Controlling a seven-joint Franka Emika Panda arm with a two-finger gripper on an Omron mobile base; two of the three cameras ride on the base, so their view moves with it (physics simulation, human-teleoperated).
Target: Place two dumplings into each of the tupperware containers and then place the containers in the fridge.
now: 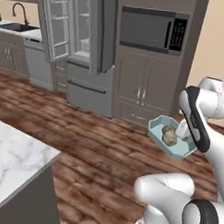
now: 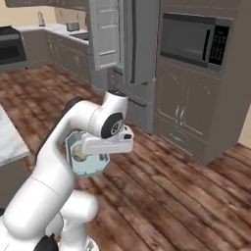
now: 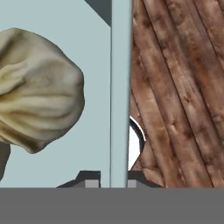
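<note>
Short of fridge [image 1: 84, 52], door open: gripper [image 3: 113, 183] carrying container [image 1: 170, 137] above floor, fingers pinching its rim. Two dumplings [image 1: 168, 135] sitting inside. Filling looking done for this one; shelving remaining.

Pale-blue container [image 1: 155, 130] (tan dumplings [image 1: 168, 135]), brown floor [image 1: 98, 145].

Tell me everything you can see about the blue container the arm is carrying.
The container is a shallow pale-blue tray, plastic by its look, rectangular with cut corners and a low upright rim. It is held in the air above the wood floor, tilted, with the gripper shut on its rim. Two dumplings lie inside, side by side. The open fridge stands ahead.
</note>
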